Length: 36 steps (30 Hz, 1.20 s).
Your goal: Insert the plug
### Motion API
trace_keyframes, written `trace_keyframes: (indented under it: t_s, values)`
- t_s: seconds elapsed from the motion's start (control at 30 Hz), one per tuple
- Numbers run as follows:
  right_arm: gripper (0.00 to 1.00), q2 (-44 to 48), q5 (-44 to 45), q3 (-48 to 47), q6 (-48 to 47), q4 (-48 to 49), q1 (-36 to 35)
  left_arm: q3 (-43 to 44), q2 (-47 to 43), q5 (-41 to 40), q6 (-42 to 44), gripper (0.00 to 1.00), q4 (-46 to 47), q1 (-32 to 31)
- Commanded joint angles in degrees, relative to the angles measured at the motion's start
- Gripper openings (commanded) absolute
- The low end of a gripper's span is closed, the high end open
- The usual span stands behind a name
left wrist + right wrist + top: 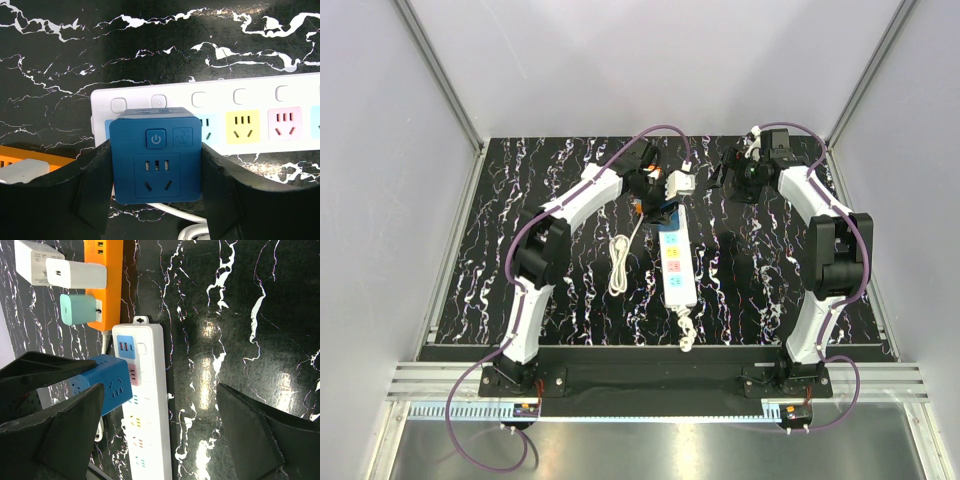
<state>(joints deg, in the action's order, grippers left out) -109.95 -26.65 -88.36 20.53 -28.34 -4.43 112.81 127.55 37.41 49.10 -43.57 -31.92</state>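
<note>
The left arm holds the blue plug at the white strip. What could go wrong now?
1. The plug, clamped in the left gripper, looks tilted against the power strip in the right wrist view, so its pins may miss the slots.
2. Nothing pins the strip down: the right gripper hangs open, apart from it, so a push may slide it.

Plug (156, 162): blue plastic, smooth, semi-matt. Power strip (257, 97): white plastic, smooth, slight gloss. Bench (235, 305): black w/ white marble-look veining, glossy, reflects lights. Left end effector (157, 192) fingers (87, 200): matt black. Orange strip (102, 270): smooth plastic.
</note>
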Motion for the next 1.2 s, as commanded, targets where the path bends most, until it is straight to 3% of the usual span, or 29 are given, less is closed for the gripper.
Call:
trace_keyframes:
  t_s: [0.0,0.4,1.17]
  values:
    - [1.00,0.35,-1.21,-0.06,-0.41,1.44,0.30,1.79,-1.42,1.35,-1.11,0.00,-1.60,-0.42]
    - [1.00,0.00,-2.09,-0.15,-0.14,1.88,0.38,3.73,-0.37,4.78,-4.10,0.00,-1.60,-0.69]
    - [1.00,-0.18,-1.47,-0.59,-0.76,1.97,0.38,4.61,2.18,-0.41,-2.43,0.00,-1.69,-0.07]
